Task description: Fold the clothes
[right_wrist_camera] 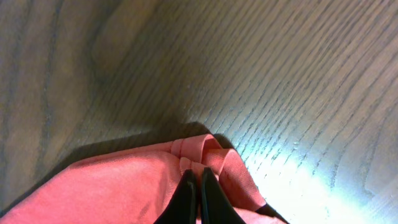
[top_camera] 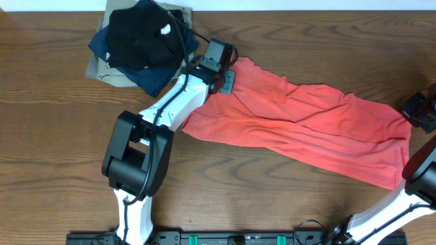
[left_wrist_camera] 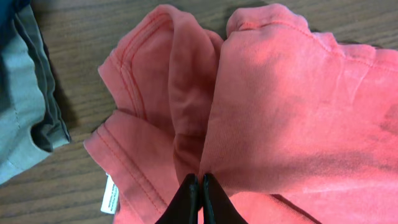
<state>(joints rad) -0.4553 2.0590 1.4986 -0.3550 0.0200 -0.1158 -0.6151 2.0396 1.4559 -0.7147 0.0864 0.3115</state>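
Note:
A coral-red garment lies stretched across the wooden table from upper middle to right. My left gripper is shut on its left end; in the left wrist view the black fingers pinch a fold of the red cloth, with a white label beside them. My right gripper is shut on the right end of the garment; in the right wrist view the fingers pinch a bunched hem just above the table.
A pile of folded clothes, black and navy on top of tan, sits at the back left, close to my left gripper. Its grey-blue edge shows in the left wrist view. The table is dark wood.

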